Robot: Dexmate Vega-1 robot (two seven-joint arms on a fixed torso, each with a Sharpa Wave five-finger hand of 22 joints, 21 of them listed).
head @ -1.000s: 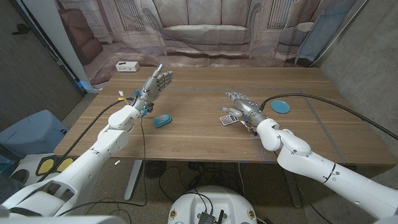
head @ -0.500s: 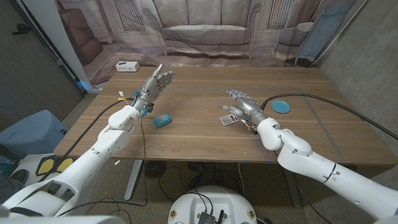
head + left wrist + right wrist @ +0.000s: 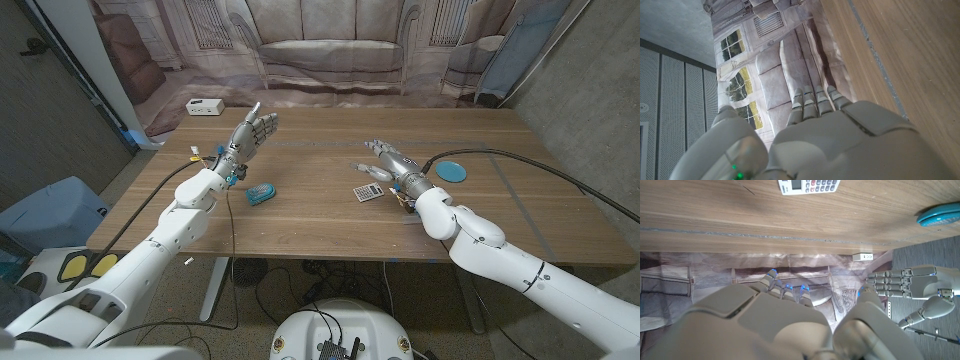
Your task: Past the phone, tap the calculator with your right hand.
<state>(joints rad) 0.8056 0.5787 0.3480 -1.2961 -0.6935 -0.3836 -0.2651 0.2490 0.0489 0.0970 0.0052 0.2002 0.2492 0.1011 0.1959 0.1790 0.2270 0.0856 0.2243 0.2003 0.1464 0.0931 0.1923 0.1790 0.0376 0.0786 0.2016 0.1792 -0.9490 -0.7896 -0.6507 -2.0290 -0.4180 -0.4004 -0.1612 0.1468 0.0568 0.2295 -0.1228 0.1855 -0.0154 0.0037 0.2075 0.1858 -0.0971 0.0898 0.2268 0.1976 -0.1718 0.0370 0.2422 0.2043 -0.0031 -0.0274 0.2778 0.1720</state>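
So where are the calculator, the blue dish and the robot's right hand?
calculator (image 3: pixel 367 191): head view, on its keypad face.
blue dish (image 3: pixel 451 171): head view, on its flat middle.
right hand (image 3: pixel 392 164): head view, on the back of the hand, beside the calculator.

I see even, soft light from above across the counter (image 3: pixel 320 215) in the head view, bright enough with no harsh glare; shadows under my right hand (image 3: pixel 392 166) and left hand (image 3: pixel 254 132) are faint and short. The picture's edges bow outward, wide-lens style. In the right wrist view my own hand is close, large and soft, while the calculator (image 3: pixel 809 186) beyond its fingertips reads sharp. In the left wrist view the hand's back is pale and slightly blurred.
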